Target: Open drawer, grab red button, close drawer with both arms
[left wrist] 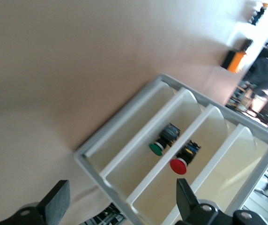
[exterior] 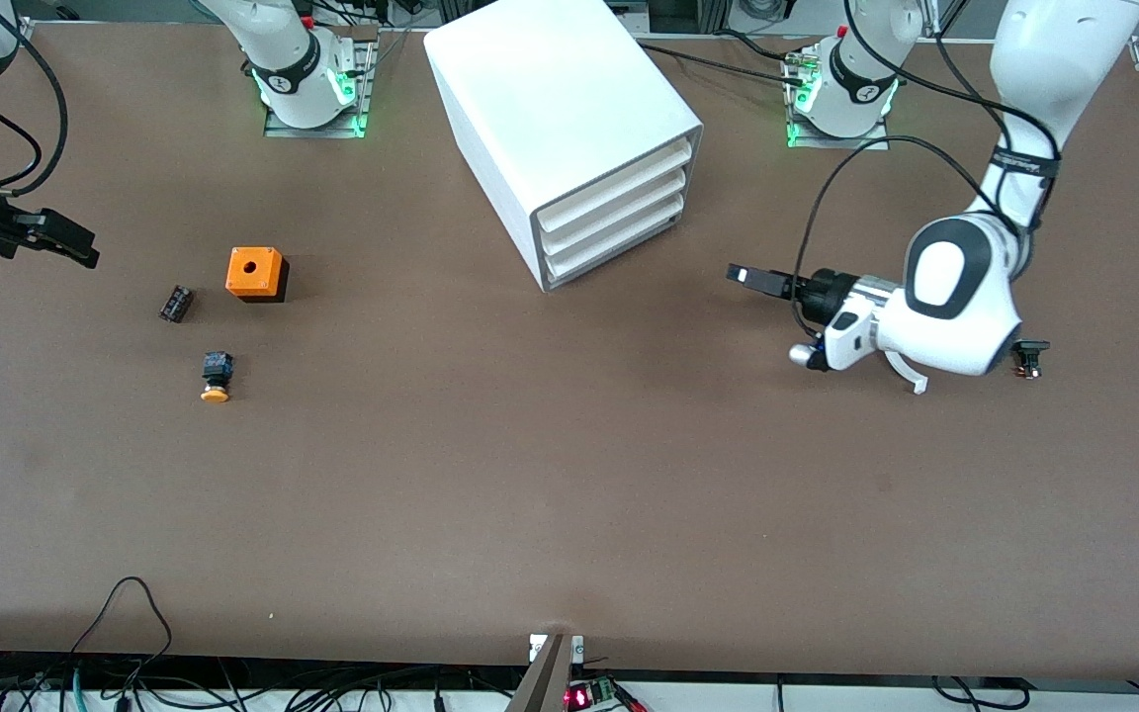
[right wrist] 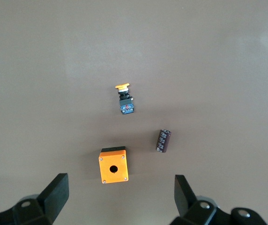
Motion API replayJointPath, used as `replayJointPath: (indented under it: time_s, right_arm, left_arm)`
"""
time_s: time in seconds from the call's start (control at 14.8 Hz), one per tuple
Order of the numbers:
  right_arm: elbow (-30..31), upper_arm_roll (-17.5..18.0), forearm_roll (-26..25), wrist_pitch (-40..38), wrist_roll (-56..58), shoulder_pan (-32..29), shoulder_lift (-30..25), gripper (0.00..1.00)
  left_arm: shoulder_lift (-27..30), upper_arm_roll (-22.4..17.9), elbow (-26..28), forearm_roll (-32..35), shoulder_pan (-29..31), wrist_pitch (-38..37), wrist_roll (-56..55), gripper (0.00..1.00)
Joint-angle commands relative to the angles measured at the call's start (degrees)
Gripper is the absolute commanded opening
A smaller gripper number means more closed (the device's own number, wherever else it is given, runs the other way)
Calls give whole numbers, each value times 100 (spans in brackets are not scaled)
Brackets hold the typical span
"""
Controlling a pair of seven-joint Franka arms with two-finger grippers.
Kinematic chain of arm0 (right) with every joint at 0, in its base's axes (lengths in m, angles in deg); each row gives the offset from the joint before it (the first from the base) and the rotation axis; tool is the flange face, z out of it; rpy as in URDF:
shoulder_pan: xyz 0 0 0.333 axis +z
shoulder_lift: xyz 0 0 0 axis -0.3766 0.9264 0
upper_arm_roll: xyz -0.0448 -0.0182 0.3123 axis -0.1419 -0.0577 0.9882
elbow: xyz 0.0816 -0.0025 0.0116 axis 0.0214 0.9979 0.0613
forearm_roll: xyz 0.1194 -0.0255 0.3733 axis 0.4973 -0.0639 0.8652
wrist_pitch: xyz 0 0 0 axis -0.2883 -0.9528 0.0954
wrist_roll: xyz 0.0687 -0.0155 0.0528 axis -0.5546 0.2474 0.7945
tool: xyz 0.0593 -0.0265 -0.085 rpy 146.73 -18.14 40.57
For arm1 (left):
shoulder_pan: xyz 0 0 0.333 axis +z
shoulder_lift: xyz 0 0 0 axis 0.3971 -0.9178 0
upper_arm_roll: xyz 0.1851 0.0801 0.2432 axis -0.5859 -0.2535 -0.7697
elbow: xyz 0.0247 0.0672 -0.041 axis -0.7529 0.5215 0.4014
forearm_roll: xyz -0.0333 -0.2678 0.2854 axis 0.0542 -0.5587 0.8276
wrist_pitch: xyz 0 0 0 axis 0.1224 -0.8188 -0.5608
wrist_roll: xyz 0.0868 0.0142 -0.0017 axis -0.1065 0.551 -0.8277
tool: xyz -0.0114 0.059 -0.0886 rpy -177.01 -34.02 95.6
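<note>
The cabinet (exterior: 569, 119) stands at 12 o'clock on the surface (exterior: 569, 494), its front facing about 4 o'clock. Its four drawers sit flush, the lowest drawer (exterior: 619, 247) among them. In the left wrist view the red button (left wrist: 183, 158) lies inside the cabinet. Its long axis runs front to back and its cap points out toward the left hand (exterior: 749, 277). Which drawer holds it I cannot tell. A green button (left wrist: 163, 140) lies one level nearer the surface.

The left hand hovers at 3 o'clock facing the cabinet front, fingers apart and empty. The right hand (exterior: 65, 247) hangs at 9 o'clock, fingers apart and empty, near a cube (exterior: 255, 272) and a yellow button (exterior: 217, 376).
</note>
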Motion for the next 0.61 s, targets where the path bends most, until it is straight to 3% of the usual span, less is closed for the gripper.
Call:
replayJointPath:
  time_s: [0.0,0.14,0.41,0.54]
  right_arm:
    - [-27,-32,101,-24,47,21,-14,100]
    - [-45,-32,101,-24,38,21,-6,100]
    - [-54,-32,101,-24,30,21,3,100]
    - [-54,-32,101,-24,30,21,-6,100]
  left_arm:
    - [188,563,805,-599,2,664,643,100]
    - [206,1011,1035,-784,2,1114,698,100]
    - [302,1241,1255,-846,-51,1116,689,99]
    - [294,1391,1334,-960,-51,1124,724,91]
